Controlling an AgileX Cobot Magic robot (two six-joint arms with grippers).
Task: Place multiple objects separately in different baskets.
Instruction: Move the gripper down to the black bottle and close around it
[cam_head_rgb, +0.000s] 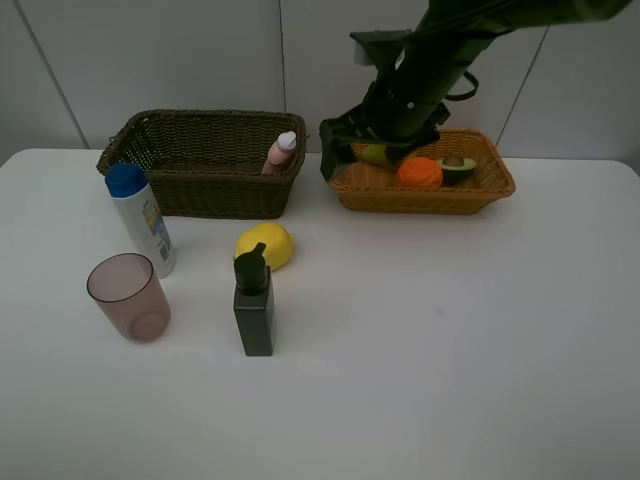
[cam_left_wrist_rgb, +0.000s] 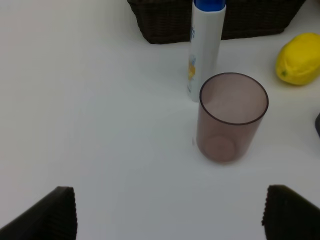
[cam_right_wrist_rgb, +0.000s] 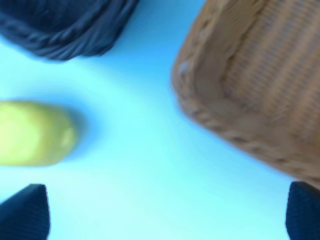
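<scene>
Wicker tally: pink bottle (cam_head_rgb: 283, 152) in dark basket (cam_head_rgb: 215, 190); pear, orange (cam_head_rgb: 419, 172), avocado half (cam_head_rgb: 458, 166) in tan basket (cam_head_rgb: 420, 201); lemon (cam_head_rgb: 264, 245), cup (cam_head_rgb: 128, 296), pump bottle (cam_head_rgb: 254, 308), blue-capped bottle (cam_head_rgb: 141, 220) await on tabletop (cam_head_rgb: 450, 350); my left claw (cam_left_wrist_rgb: 170, 215) and right claw (cam_right_wrist_rgb: 160, 215) spread, empty.

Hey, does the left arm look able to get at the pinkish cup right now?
Probably yes. The left gripper is open, and the cup stands upright ahead of it with only bare table between. The white bottle stands close behind the cup, so reaching too deep might bump it.

Bright, even light, soft shadows; right wrist view blurred, blue-tinted
</scene>
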